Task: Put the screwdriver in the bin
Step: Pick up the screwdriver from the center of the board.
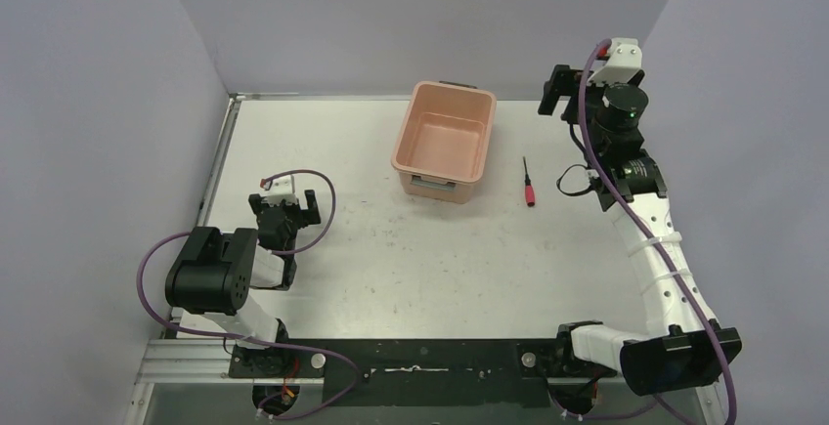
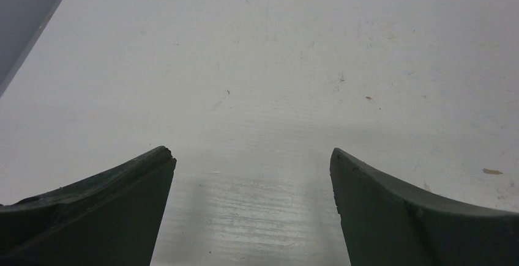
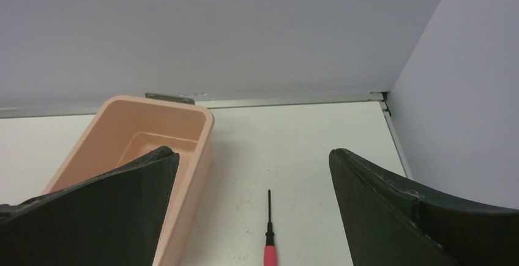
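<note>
**Right arm lined up for the pick, nothing in its grasp yet**

The small screwdriver with the red handle and thin black shaft [image 1: 528,188] [image 3: 268,232] lies flat on the white tabletop [image 1: 440,259]. It is below and just ahead of the right gripper [image 1: 553,93] [image 3: 251,151], about centred in the gap between the fingers, with its shaft pointing away towards the back wall. That gripper hangs above the table with its jaws spread wide and holds nothing.

The rectangular salmon-pink plastic bin [image 1: 488,137] [image 3: 196,180] stands to the gripper's left, near the tool but not touching it, and looks empty.

From where I stand, this is the approach step: the tool is not yet grasped. The next move calls for a drop straight onto the handle. The fingers should close across it low to the surface, since so thin a thing could roll or slip out.

There is bare table all around the screwdriver, so the descent is unobstructed. The grey side wall rises close on the gripper's right, so the room to work lies to its left. The carry must lift over the bin's thick rim.

The left gripper [image 1: 283,208] [image 2: 251,153] sits well apart over bare table, fingers open, out of the way.
</note>
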`<act>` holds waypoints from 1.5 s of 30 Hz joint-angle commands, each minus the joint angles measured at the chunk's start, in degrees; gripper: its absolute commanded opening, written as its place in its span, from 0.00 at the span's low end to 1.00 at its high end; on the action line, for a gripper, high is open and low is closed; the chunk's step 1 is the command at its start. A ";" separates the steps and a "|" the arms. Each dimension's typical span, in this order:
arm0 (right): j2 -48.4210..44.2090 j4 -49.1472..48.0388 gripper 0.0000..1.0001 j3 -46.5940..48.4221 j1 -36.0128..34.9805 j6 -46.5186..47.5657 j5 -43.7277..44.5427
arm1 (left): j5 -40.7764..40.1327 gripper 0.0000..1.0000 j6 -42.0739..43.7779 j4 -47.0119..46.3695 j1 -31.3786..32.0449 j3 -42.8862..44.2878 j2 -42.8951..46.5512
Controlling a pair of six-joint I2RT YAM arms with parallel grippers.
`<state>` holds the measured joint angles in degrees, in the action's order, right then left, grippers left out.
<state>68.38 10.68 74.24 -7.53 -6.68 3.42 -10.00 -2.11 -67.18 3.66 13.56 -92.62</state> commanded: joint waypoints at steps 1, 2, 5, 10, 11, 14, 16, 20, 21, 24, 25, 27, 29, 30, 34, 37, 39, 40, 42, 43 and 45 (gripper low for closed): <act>0.92 3.36 1.00 6.56 0.32 1.16 -3.97 | 0.16 0.97 0.39 -2.08 0.12 1.03 0.25; 0.70 2.93 1.00 6.83 0.32 1.56 -5.13 | 0.16 0.97 0.40 -2.08 0.12 1.03 0.30; -0.12 0.96 1.00 7.03 0.32 1.07 -4.78 | 0.16 0.97 0.31 -2.10 0.07 1.03 0.30; 4.11 6.24 1.00 13.43 0.28 0.17 -3.60 | 0.16 0.97 0.39 -2.08 0.12 1.03 0.30; 4.94 7.41 1.00 14.55 0.33 0.17 -3.60 | 0.16 0.97 0.34 -2.08 0.11 1.03 0.31; 6.44 9.11 1.00 15.82 0.36 0.27 -3.77 | 0.18 0.97 0.37 -2.12 0.12 1.03 0.32; 7.07 9.46 1.00 15.99 0.50 0.27 -4.06 | 0.16 0.97 0.42 -2.07 0.11 1.03 0.32; 10.97 12.94 1.00 18.75 1.32 0.41 -3.61 | 0.16 0.97 0.43 -2.06 0.12 1.03 0.33; 12.30 14.80 1.00 20.12 1.60 0.41 -3.60 | 0.16 0.97 0.31 -2.07 0.12 1.03 0.29; 16.92 18.79 1.00 24.37 2.42 0.19 -4.24 | 0.16 0.97 0.39 -2.08 0.07 1.03 0.26; 18.41 20.04 1.00 25.88 2.63 -0.02 -4.37 | 0.16 0.97 0.41 -2.11 0.11 1.03 0.32; 21.27 21.89 1.00 27.30 3.30 -0.67 -4.80 | 0.16 0.97 0.37 -2.13 0.11 1.03 0.30; 23.13 23.05 1.00 27.43 3.90 -1.40 -5.17 | 0.16 0.97 0.40 -2.11 0.12 1.03 0.33; 23.95 23.38 1.00 26.95 4.22 -1.80 -5.25 | 0.16 0.97 0.31 -2.07 0.12 1.03 0.27; 26.30 23.02 1.00 22.78 6.22 -3.15 -6.05 | 0.14 0.97 0.37 -2.09 0.12 1.03 0.31; 27.81 21.48 1.00 18.90 7.38 -3.74 -7.13 | 0.16 0.97 0.37 -2.01 0.12 1.03 0.32; 28.60 19.89 1.00 16.36 7.36 -3.89 -7.92 | 0.16 0.97 0.37 -2.07 0.11 1.03 0.33; 29.17 19.07 1.00 15.17 8.49 -3.91 -8.14 | 0.16 0.97 0.39 -2.07 0.12 1.03 0.31; 30.30 18.45 1.00 13.17 8.84 -3.71 -7.60 | 0.16 0.97 0.42 -2.11 0.12 1.03 0.31; 30.91 18.13 1.00 12.26 8.85 -3.63 -7.31 | 0.16 0.97 0.36 -2.14 0.12 1.03 0.31; 32.07 17.62 1.00 10.67 8.85 -3.35 -7.08 | 0.16 0.97 0.43 -2.09 0.12 1.03 0.32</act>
<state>99.26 32.03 87.22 0.97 -9.72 -3.51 -10.00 -2.13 -67.16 3.66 13.56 -92.62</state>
